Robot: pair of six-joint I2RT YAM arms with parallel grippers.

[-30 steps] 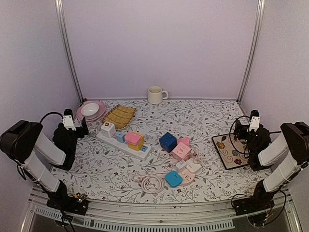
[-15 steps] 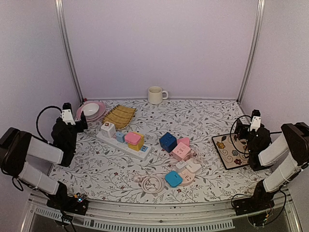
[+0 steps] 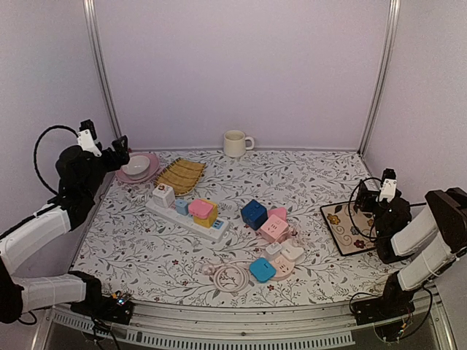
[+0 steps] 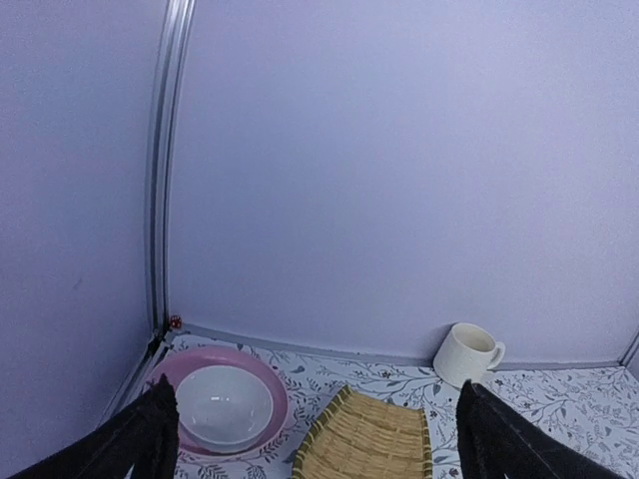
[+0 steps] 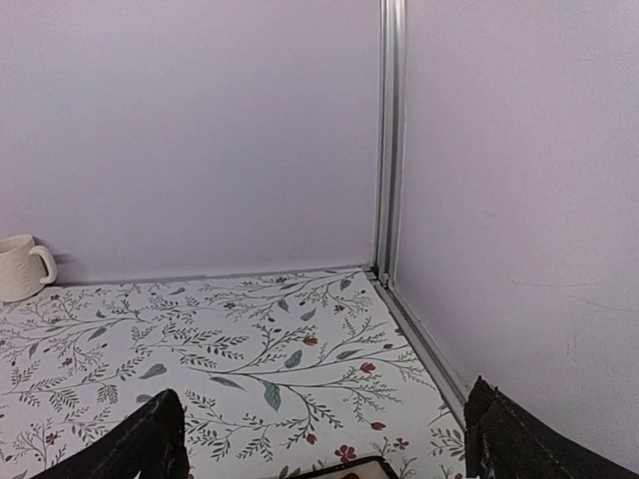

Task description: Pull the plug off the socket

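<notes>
A white socket strip [image 3: 187,217] lies left of the table's middle. Plugged into it are a white plug [image 3: 163,195], a light blue one [image 3: 182,207], a pink one [image 3: 200,208] and a yellow one [image 3: 209,216]. My left gripper [image 3: 108,148] hangs high at the far left above the pink plate, well apart from the strip. In the left wrist view this gripper [image 4: 315,439] is open and holds nothing, and the strip is out of view. My right gripper [image 3: 376,197] rests low at the right edge. In the right wrist view it [image 5: 319,439] is open and empty.
Loose adapters lie mid-table: a dark blue cube [image 3: 254,214], a pink block [image 3: 275,227], a blue one [image 3: 262,270] and white ones beside a coiled cable [image 3: 230,276]. A mug [image 3: 235,143], a bamboo tray [image 3: 179,175], a pink plate [image 3: 149,168] with a white bowl [image 3: 136,165] and a floral mat [image 3: 347,227] stand around.
My left arm has risen from near the strip's left end and swung back and up toward the left wall. The right arm has barely moved.
</notes>
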